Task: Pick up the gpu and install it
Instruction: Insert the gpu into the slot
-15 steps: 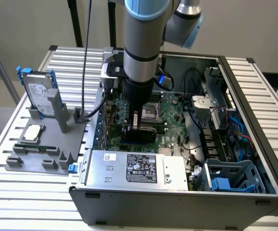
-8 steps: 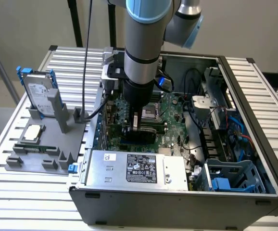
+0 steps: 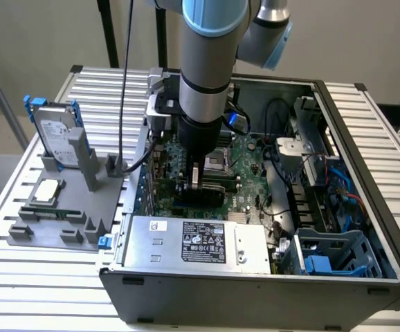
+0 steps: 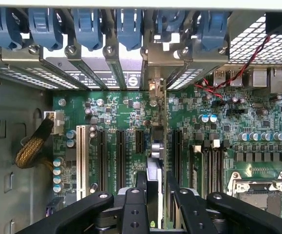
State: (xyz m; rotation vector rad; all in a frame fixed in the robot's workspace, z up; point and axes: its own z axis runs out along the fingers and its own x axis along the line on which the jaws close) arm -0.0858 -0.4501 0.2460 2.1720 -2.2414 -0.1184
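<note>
I am clamping my hand (image 4: 156, 184) on the gpu (image 4: 154, 165), with my black fingers (image 4: 174, 191) pressing on its two flat faces. In the wrist view the card is showing edge-on, a thin strip running straight out from between my fingers. It is standing on edge, not lying flat.

In the exterior view my hand (image 3: 196, 173) is reaching down into the open computer case (image 3: 255, 277), and the gpu (image 3: 207, 194) is hanging directly under it as a dark slab low over the board.

Just beside the card, black expansion slots (image 4: 117, 151) are lying parallel to it on either side, with a white slot (image 4: 81, 156) a little further off. Whether its lower edge is sitting in a slot, I cannot tell.

The green motherboard (image 4: 121, 105) is spreading out beneath all of this, and the processor socket (image 4: 263, 187) is sitting off to one side of my fingers.

Further out, the card's silver bracket end is pointing at the row of metal slot covers (image 4: 82, 68) on the rear wall, under blue clips (image 4: 87, 24).

In the exterior view, the power supply (image 3: 200, 242) is lying along the case's near wall. The case is resting on a slatted table (image 3: 387, 138). Well apart from my hand, at the exterior view's left, a hard drive (image 3: 56, 138) in a blue frame is standing upright on a grey fixture (image 3: 55, 228).
</note>
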